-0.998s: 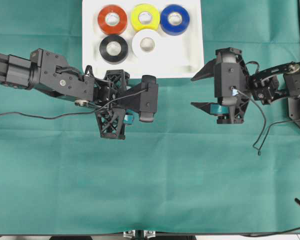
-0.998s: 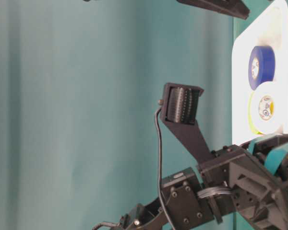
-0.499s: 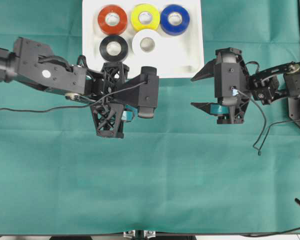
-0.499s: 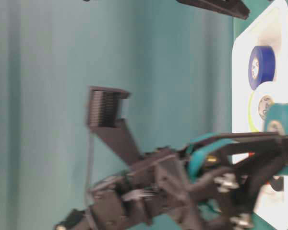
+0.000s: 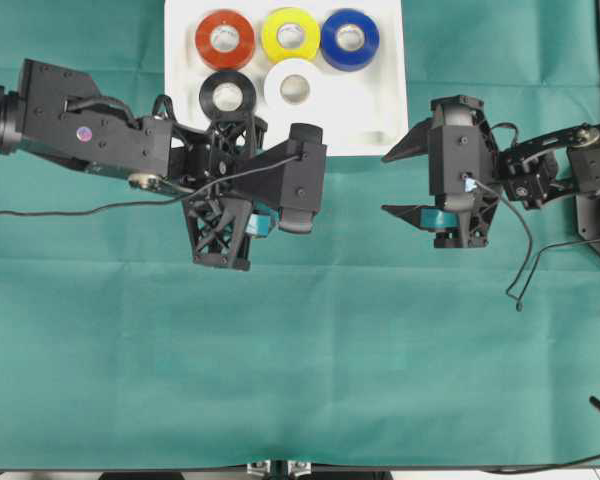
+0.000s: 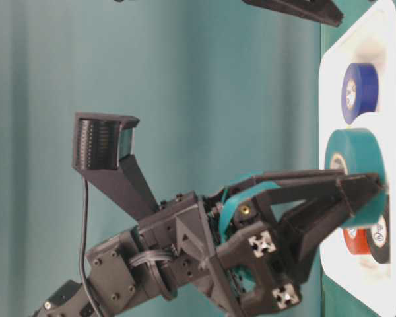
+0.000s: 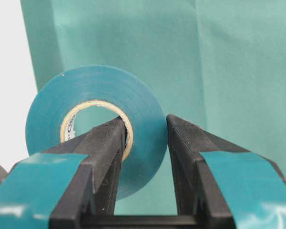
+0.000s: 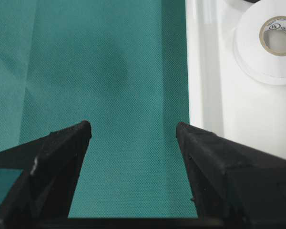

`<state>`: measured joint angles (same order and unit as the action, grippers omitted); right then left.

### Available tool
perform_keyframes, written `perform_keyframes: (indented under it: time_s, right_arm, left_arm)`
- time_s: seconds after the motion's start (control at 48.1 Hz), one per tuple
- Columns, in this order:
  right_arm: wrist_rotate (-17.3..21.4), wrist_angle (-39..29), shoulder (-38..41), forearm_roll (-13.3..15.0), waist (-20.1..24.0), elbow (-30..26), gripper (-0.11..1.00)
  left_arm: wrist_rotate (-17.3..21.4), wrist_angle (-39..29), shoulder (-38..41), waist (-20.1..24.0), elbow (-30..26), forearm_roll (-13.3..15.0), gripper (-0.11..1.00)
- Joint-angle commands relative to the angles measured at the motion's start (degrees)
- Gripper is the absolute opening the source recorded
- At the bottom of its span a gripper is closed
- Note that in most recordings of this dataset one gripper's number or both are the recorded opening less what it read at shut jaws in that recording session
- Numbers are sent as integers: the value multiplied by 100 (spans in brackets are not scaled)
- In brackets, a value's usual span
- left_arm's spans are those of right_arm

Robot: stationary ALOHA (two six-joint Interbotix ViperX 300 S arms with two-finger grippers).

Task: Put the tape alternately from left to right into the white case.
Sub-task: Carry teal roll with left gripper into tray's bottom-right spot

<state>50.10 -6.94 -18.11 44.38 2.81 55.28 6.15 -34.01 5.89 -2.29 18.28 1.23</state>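
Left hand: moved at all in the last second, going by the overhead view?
Yes. The left hand, shut on the teal tape roll, has shifted slightly toward the white case; its wrist camera now overlaps the case's near rim.

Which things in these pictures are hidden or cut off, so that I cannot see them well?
- Teal tape: overhead view shows only a sliver; the left tool and its camera mount cover it.
- Black tape: its lower edge is overlapped by the left arm overhead.
- White case: table-level view cuts it at the right edge.
- Red tape: mostly hidden behind the teal roll there.
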Motion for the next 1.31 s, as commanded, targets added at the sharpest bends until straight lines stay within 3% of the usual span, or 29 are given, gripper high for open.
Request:
perform_keyframes:
  time_s: [0.0,0.728,0.998,1.289]
  right_arm:
    - [0,35,-35,9,9,-53,79]
    - [9,44,-44,0,9,-35,79]
    - [0,62,-44,9,18,-44,79]
    - [0,62,-44,9,9,-44,79]
  left_arm:
    - [123,53,-132,158,-220,0,-3]
    - [1345,536,1028,1002,-1512,0,-3]
    - [1397,826,1450,1187,-1802,0,-3]
    - [1389,861,1600,1257,-1731,0,-3]
